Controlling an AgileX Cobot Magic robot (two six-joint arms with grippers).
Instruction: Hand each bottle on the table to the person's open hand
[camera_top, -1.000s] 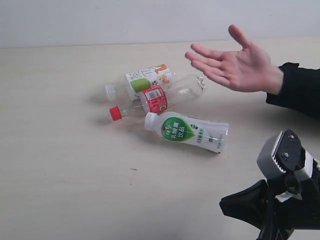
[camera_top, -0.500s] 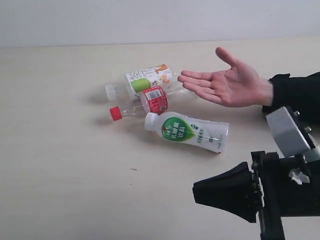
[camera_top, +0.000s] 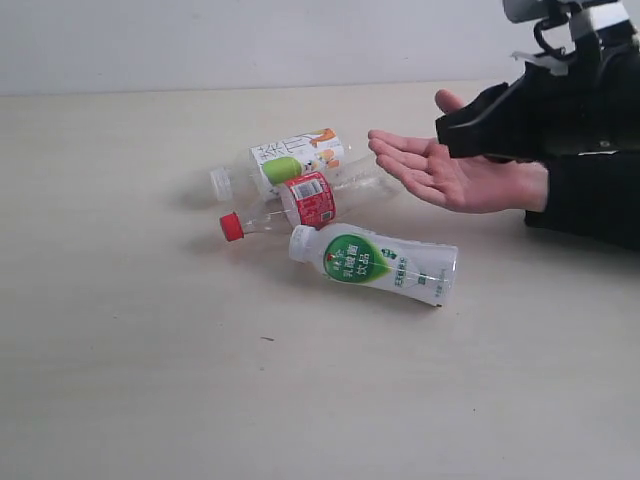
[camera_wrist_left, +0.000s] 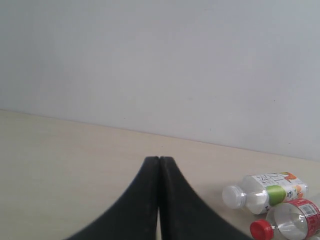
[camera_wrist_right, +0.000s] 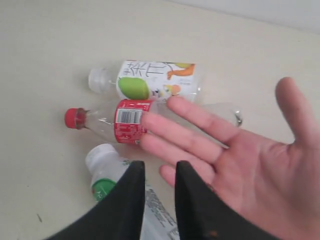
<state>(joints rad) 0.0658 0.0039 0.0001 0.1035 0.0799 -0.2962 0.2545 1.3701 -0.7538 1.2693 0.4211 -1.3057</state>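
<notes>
Three bottles lie on their sides in a cluster on the table: the fruit-print white-label one, the clear red-label red-cap one and the green-and-white white-cap one. The yellow-label bottle is out of view. The person's open hand hovers palm up just right of the cluster, fingers over the clear bottles' bases. My right gripper hangs just above that palm, jaws slightly open and empty. My left gripper is shut on nothing, well above the table, with the fruit-print bottle off to one side.
A black sleeve runs from the hand to the right edge. A pale wall rises behind the table's far edge.
My right arm has swung up from the near right corner to above the person's palm. The hand has come lower and a little to the left. The bottles have not moved.
</notes>
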